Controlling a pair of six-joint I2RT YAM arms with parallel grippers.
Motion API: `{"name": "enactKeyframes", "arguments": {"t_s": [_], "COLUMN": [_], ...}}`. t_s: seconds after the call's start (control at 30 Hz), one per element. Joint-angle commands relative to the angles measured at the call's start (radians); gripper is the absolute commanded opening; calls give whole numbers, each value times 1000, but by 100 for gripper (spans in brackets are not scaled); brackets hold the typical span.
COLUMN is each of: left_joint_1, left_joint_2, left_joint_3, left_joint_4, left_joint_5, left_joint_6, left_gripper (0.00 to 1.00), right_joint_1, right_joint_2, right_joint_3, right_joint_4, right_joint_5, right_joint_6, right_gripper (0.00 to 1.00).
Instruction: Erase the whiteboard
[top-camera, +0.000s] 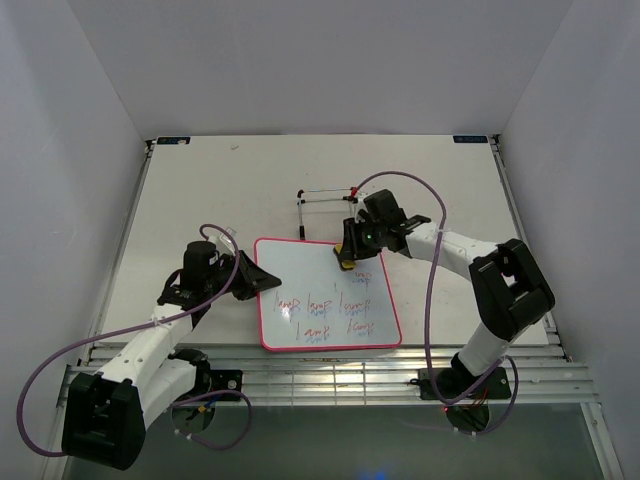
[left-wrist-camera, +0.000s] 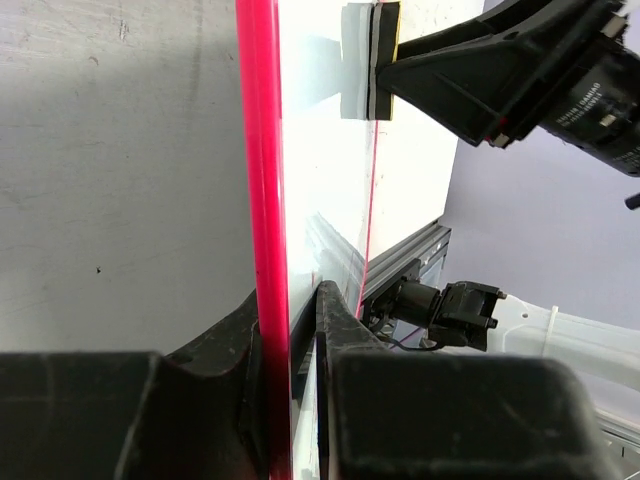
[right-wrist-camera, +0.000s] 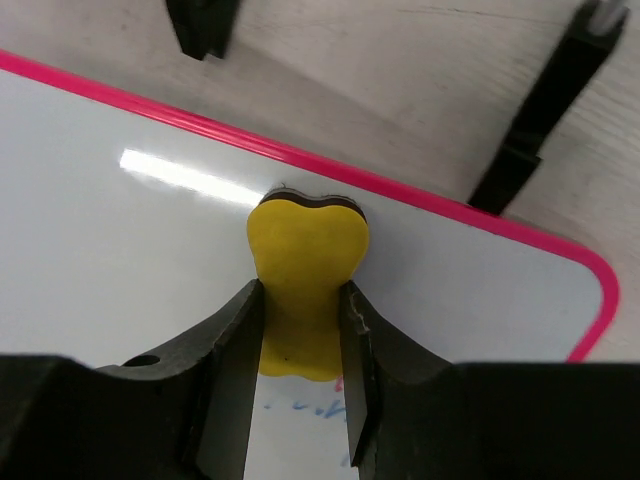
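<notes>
The whiteboard lies flat near the table's front edge, pink-framed, with red and blue scribbles across its lower half. My left gripper is shut on its left edge; in the left wrist view the pink frame runs between the fingers. My right gripper is shut on the yellow eraser, pressed onto the board's upper right area. In the right wrist view the eraser sits between the fingers, near the board's top frame, with faint blue marks below it.
A thin white stand with black corners and feet stands just behind the board, close to my right gripper; its legs show in the right wrist view. The table's front rail runs below the board.
</notes>
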Motion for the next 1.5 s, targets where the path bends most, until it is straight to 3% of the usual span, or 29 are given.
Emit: {"name": "enactKeyframes", "arguments": {"t_s": [0.0, 0.13, 0.37, 0.53, 0.7, 0.93, 1.2, 1.47], "left_joint_1": [-14, -14, -14, -14, -12, 6, 34, 38], "left_joint_2": [-9, -3, 0, -7, -47, -69, -84, -69], "left_joint_3": [22, 16, 14, 19, 37, 68, 80, 73], "left_joint_4": [10, 18, 18, 14, -58, -128, -160, -135], "left_joint_5": [-184, -175, -176, -188, -259, -305, -305, -270], "left_joint_6": [182, 185, 186, 182, 188, 192, 203, 209], "left_gripper": [0, 0, 0, 0, 0, 0, 0, 0], "right_joint_1": [0, 64, 318, 388, 248, 3, -140, -171], "right_joint_2": [64, 70, 123, 91, -10, -145, -168, -174], "right_joint_3": [-110, -61, 192, 176, -139, -419, -484, -473], "right_joint_4": [-203, -183, -203, -188, -133, -114, -128, -131], "right_joint_5": [55, -16, -30, -4, 4, 12, 41, 35], "right_joint_6": [-62, -50, 2, 22, 37, 21, 33, 8], "right_gripper": [10, 9, 9, 9, 10, 10, 9, 8]}}
